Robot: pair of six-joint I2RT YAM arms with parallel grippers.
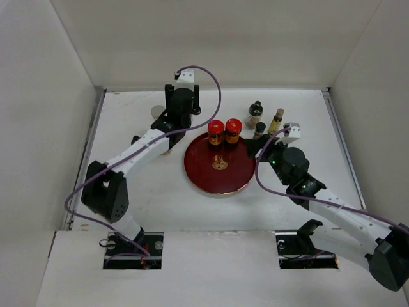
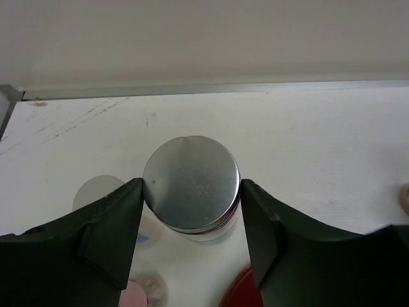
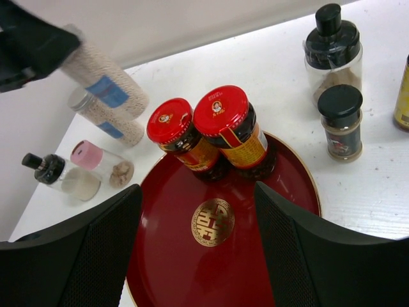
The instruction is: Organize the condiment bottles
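Left gripper [image 2: 192, 192] pinches silver-capped jar [image 2: 192, 182] holding pale granules, far-left of tray [image 1: 217, 179]. Tray carries two red-capped jars [image 3: 220, 110], dark sauce inside. Right gripper [image 3: 198, 190] spread above tray, empty.

The only sign that reads clearly is a gold double-happiness character [image 3: 213, 222] inside a gold ring, at the centre of the dark red tray [image 3: 294, 176]. The two red-capped jars [image 3: 221, 109] at the tray's far edge each carry a small round portrait badge on the cap and a yellow-and-red label, its print too small to read. The tilted clear jar [image 3: 105, 80] and the second clear jar [image 3: 108, 125] each bear a blue label, its text illegible.
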